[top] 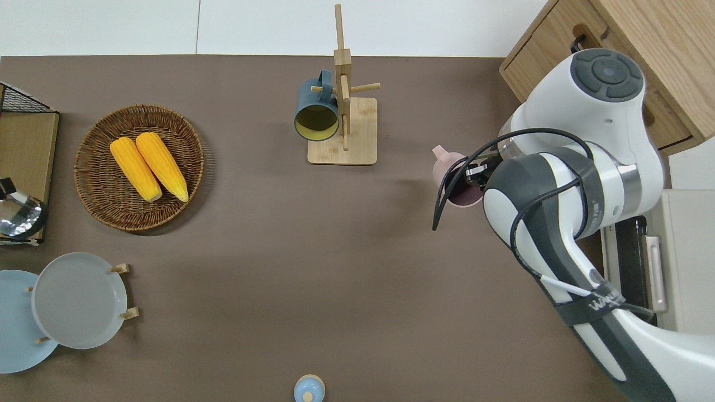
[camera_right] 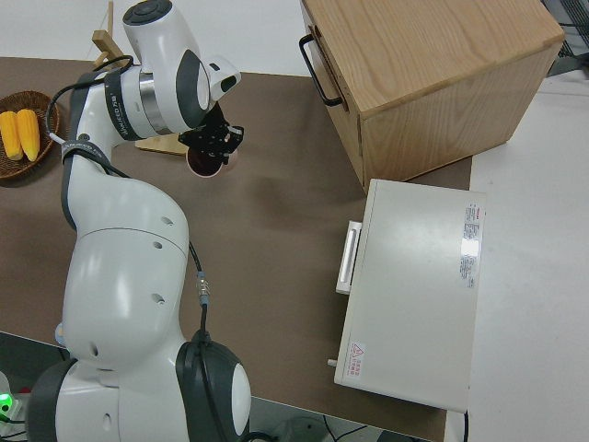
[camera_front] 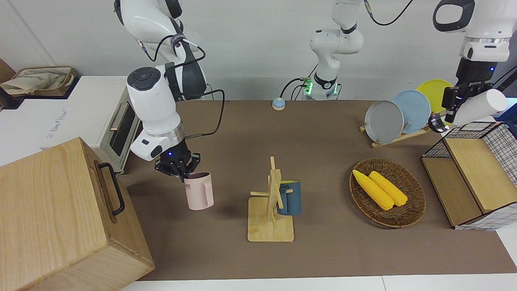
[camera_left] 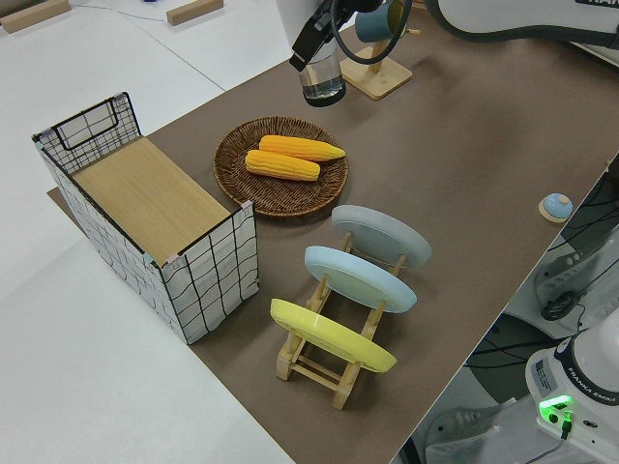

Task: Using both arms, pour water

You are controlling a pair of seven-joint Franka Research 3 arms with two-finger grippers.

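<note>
My right gripper (camera_front: pixel 178 169) is shut on the rim of a pink mug (camera_front: pixel 199 192) and holds it just above the table, between the mug tree and the toaster oven. Both also show in the overhead view, gripper (top: pixel 476 172) and mug (top: pixel 455 184), and in the right side view, gripper (camera_right: pixel 219 138) and mug (camera_right: pixel 208 162). My left gripper (camera_front: pixel 443 116) is shut on a white cylinder with a clear end, held high over the table near the plate rack. The cylinder also shows in the overhead view (top: pixel 19 216) and the left side view (camera_left: pixel 323 81).
A wooden mug tree (top: pixel 342 120) carries a blue mug (top: pixel 316 111). A wicker basket (top: pixel 100 206) holds two corn cobs. A plate rack (camera_front: pixel 404 135), a wire basket (camera_front: pixel 464 178), a wooden box (camera_front: pixel 56 210), a toaster oven (camera_front: pixel 117 125) and a small blue bell (camera_front: pixel 278 104) ring the table.
</note>
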